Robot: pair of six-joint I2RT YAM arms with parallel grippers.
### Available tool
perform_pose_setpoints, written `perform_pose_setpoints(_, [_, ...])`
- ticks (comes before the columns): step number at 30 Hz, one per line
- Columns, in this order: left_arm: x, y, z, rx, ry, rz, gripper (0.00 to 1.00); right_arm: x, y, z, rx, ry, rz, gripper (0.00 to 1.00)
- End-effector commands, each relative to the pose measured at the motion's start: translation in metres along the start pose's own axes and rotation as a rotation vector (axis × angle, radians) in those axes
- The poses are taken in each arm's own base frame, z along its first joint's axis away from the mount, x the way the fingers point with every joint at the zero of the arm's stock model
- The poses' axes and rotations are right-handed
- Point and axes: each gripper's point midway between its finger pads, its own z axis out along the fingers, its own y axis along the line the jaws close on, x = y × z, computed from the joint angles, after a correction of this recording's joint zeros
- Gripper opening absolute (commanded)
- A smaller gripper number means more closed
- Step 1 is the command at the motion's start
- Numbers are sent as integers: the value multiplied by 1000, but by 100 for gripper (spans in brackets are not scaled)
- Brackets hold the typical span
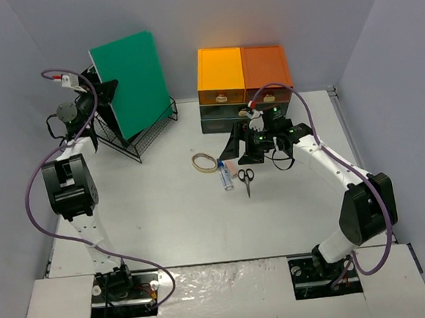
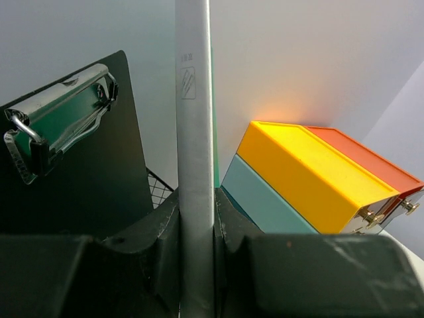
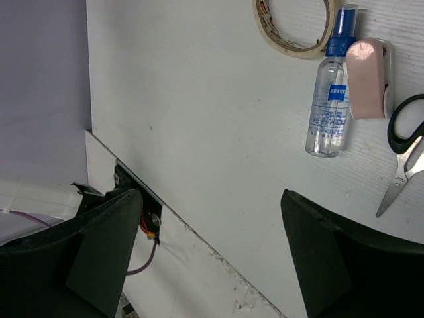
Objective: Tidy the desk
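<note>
Fingers [image 2: 156,232] of our left gripper [image 2: 196,222] press on either side of the green board [image 1: 131,81], pinching its thin edge. The board stands tilted at the rack [image 1: 143,139], beside a clipboard [image 2: 73,165], at 10 o'clock on the desk [image 1: 166,221]. Our right gripper [image 3: 212,265] hangs with its fingers [image 3: 331,265] spread wide and nothing between them, just in front of the drawers [image 1: 243,83] at 12 o'clock.

The desk lies flat beneath both arms, and we judge its long axis to run from 9 to 3 o'clock. Loose near its middle sit tape [image 1: 204,162], a spray bottle [image 1: 226,177] and scissors [image 1: 246,180], close together. In the top view they lie at 7 to 8 o'clock from the right fingers and well apart from the left, so the right arm is nearer. Bottle and scissors both lie along the 12-to-6 line, nozzle and handles toward 12. We judge a pick there wants the jaws set across that line.
</note>
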Motion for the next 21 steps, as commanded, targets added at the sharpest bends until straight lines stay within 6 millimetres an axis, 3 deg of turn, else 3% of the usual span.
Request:
perform_pose_setpoints(1, [-35,-44,1,114,-107,91,0,-11,17,-4,-52,-48,-75,83])
perform_pose_setpoints(4, [-28,-48,-8,95,-97,70,0,-12,17,-2,-55,-47,-74,83])
perform_pose_setpoints(5, [-28,-51,-11,87,-93,71,4,-13,18,-2,-56,-48,-75,83])
perform_pose_setpoints(8, [-21,-60,-23,50,-66,64,20,-15,20,-3,-61,-55,-81,83])
perform_pose_setpoints(13, [-3,-70,-39,4,-6,69,69,-13,24,-3,-70,-60,-84,83])
perform_pose_setpoints(16, [2,-76,-53,-37,28,81,78,-12,30,-3,-79,-66,-88,83])
perform_pose_setpoints(18, [-4,-86,-61,-58,49,103,95,-12,34,-3,-84,-72,-94,83])
perform_pose_setpoints(21, [-12,-96,-72,-103,98,101,97,-16,39,-6,-79,-94,-102,83])
